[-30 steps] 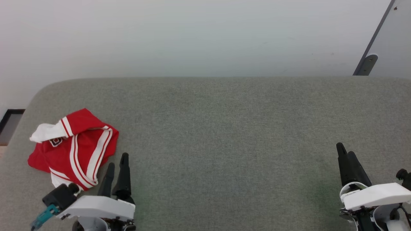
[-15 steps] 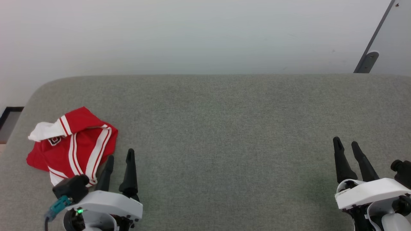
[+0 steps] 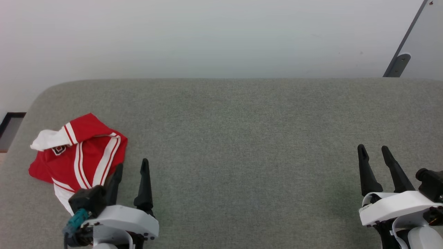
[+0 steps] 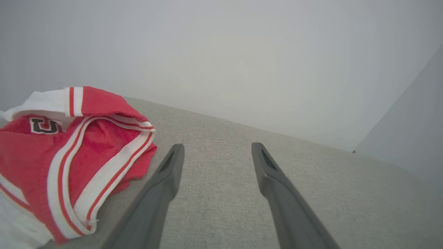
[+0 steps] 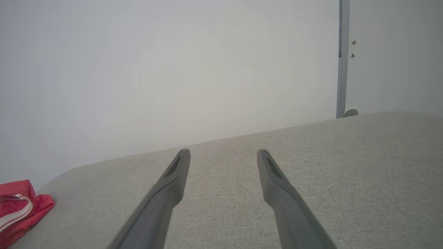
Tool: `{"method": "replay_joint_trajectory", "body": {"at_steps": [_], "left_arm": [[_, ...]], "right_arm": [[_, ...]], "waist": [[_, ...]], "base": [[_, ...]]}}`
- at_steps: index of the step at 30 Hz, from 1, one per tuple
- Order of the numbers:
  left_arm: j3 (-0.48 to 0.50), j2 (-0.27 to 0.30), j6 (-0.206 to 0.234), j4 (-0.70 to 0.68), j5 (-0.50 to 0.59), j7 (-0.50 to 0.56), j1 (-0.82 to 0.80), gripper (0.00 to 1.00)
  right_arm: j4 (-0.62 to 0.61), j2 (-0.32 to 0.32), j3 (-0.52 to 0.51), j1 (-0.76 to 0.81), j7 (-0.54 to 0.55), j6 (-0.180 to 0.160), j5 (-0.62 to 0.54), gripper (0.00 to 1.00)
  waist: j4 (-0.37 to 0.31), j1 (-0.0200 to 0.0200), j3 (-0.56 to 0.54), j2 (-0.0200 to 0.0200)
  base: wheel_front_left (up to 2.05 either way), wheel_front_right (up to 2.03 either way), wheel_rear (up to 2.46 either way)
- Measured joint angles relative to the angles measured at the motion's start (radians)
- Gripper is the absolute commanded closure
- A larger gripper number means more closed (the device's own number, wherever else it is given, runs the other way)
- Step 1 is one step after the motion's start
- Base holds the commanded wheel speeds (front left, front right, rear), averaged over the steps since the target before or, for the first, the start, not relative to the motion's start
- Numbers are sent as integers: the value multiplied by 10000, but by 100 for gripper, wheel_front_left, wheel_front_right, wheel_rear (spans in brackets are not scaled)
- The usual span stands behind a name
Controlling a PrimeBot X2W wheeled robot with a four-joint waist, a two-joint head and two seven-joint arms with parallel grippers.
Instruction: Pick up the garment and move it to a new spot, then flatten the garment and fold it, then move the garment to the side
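The garment (image 3: 78, 152) is a red jersey with white sleeves and striped trim, lying crumpled at the left end of the grey table (image 3: 242, 138). In the left wrist view the garment (image 4: 65, 155) fills the left side, with black lettering on it. My left gripper (image 3: 132, 165) stands open just right of the garment's near edge, its left finger close to the cloth, nothing between the fingers. My right gripper (image 3: 373, 150) is open far to the right over bare table. The right wrist view catches a corner of the garment (image 5: 20, 207) at its lower left.
A white wall runs behind the table's far edge. A grey panel with a metal bracket (image 3: 398, 64) leans at the back right. The table's left end is rounded, with a dark frame (image 3: 8, 124) on the floor beyond it.
Both grippers' fingers are still open. The left gripper has shifted slightly right and forward. The head view has tilted a little.
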Motion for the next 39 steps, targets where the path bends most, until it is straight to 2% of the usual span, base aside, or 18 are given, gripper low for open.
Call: {"method": "replay_joint_trajectory", "body": {"at_steps": [9, 19, 26, 33, 39], "left_arm": [[-190, 117, 180, -4, 683, -174, -9, 0], [-328, 224, 324, -12, 1542, -426, -43, 0], [-165, 173, 360, 58, 1755, -550, -52, 0], [217, -12, 81, 19, 1866, -694, -68, 0], [293, -117, -178, 113, 2405, -788, -68, 0]], "right_arm": [[0, -46, -54, -7, -205, 0, -748, 0], [69, -128, -40, -151, -445, 0, -2090, 0], [100, -125, -46, -151, -571, 0, -2629, 0], [81, -29, -221, -152, -702, 2, -2736, 0], [56, 86, -458, -86, -809, 2, -3072, 0]], "waist": [[38, 0, -10, 0], [33, 0, 98, 0], [33, 0, 138, 0], [52, 0, 153, 0], [90, 0, 97, 0]], "base": [[0, 0, 0], [0, 0, 0], [0, 0, 0], [0, 0, 0], [0, 0, 0]]}}
